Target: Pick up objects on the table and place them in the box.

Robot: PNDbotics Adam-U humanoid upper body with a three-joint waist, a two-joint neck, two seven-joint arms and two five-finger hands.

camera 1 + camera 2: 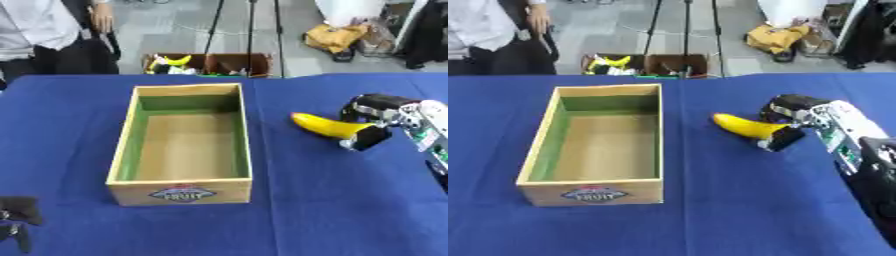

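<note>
Robot hand on the right (374, 122), black and silver at the end of a white forearm, reaches in from the right edge with its fingers and thumb curled round the near end of the banana, clamped on it. By size, the rest runs as follows.

Largest is the worktop (350, 200), covered in a deep blue cloth that fills most of both views.

Next comes the open rectangular wooden box (247, 145), pale on the outside, with green-painted inner walls and a bare brown floor. It stands left of centre on the cloth, its long sides running away from the robot, and a diamond-shaped fruit label shows on the near wall. Nothing lies inside it.

Then the curved yellow banana (745, 125), lying to the right of the box and apart from it. Its free tip points toward the box while its other end sits in the right robot hand. Whether it rests on the cloth or is just lifted off it, I cannot tell.

Smallest in view is the left robot hand (17, 215), dark, showing only at the lower left corner of the left eye view; whether its fingers are apart or together cannot be told.
</note>
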